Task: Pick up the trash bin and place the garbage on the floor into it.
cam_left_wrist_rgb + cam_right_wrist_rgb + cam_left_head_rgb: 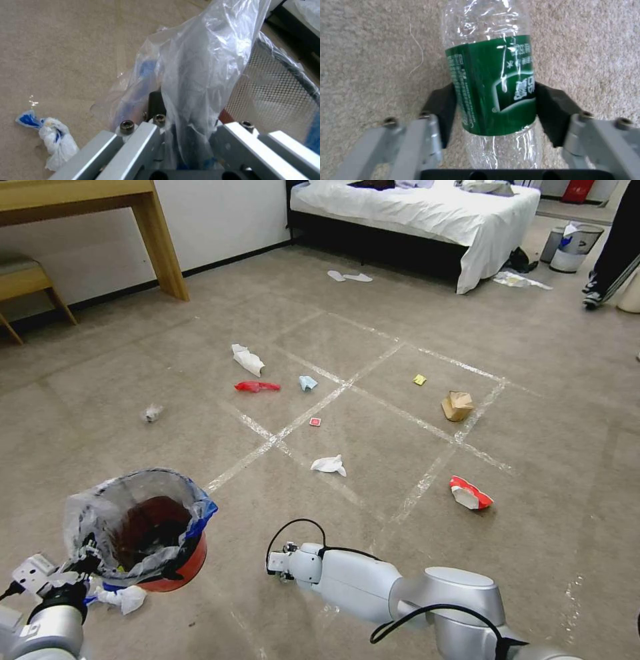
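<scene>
Bottle (491, 85) sits lengthwise between my right claw (493, 110) pads, gripped; trash bin (157, 533), rim-clamped by my left claw (186, 140), waits leftward.

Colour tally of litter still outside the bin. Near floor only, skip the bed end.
White tissues and wad: 3
Red wrappers and card: 3
Pale blue scrap: 1
Yellow wrapper: 1
Brown paper bag: 1
White-and-blue knotted bag by the trash bin: 1
Green-labelled clear bottle, in the right gripper: 1
Total: 11
</scene>
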